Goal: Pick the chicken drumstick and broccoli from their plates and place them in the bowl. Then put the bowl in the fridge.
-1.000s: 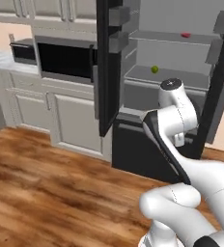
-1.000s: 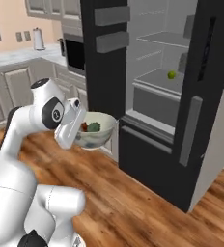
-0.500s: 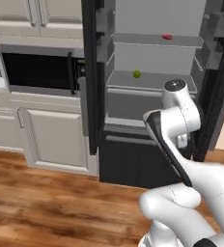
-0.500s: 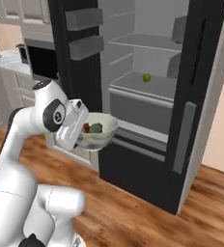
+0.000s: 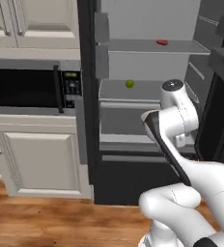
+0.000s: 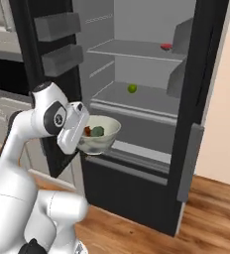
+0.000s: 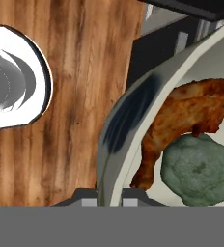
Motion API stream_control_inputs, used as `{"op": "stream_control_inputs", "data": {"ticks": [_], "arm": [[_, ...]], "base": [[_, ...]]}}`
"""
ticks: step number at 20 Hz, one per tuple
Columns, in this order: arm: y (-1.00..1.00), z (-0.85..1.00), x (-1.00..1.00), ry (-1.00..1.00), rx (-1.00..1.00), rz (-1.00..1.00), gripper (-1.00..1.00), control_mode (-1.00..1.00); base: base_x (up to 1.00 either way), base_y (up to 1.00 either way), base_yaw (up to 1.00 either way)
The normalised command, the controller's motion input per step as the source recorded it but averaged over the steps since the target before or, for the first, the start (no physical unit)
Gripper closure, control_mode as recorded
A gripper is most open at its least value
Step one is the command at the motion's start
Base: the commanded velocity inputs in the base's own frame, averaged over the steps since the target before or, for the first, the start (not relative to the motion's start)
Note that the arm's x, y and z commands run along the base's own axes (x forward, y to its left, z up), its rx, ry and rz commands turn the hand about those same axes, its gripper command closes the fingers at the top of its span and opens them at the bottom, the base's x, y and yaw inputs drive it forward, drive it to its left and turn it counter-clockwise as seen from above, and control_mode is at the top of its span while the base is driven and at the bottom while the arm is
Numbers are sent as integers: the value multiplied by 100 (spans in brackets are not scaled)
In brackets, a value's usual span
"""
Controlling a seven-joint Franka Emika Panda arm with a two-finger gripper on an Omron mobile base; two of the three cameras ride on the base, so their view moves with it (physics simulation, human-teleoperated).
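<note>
Gripper (image 6: 82,136) pinches the bowl (image 6: 99,134) rim (drumstick and broccoli inside), bowl just short of the open fridge (image 6: 137,74), shelf ahead and slightly higher.

Glossy white rounded arm links (image 5: 181,120), dark grey joint bands, round grey joint cap.

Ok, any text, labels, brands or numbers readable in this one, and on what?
No readable text.
Microwave keypad: a small lit display and button marks, too small and blurred to read.
Fridge, bowl, cabinets: no labels or brands.
</note>
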Motion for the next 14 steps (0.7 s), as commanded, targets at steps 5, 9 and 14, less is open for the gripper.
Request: {"op": "stream_control_inputs", "data": {"ticks": [5, 9, 14], "arm": [[0, 0, 0, 0, 0, 0, 100, 100], [0, 0, 0, 0, 0, 0, 100, 100], [0, 0, 0, 0, 0, 0, 100, 100]], "base": [[61, 31, -48], [73, 5, -27], [52, 3, -4]]}}
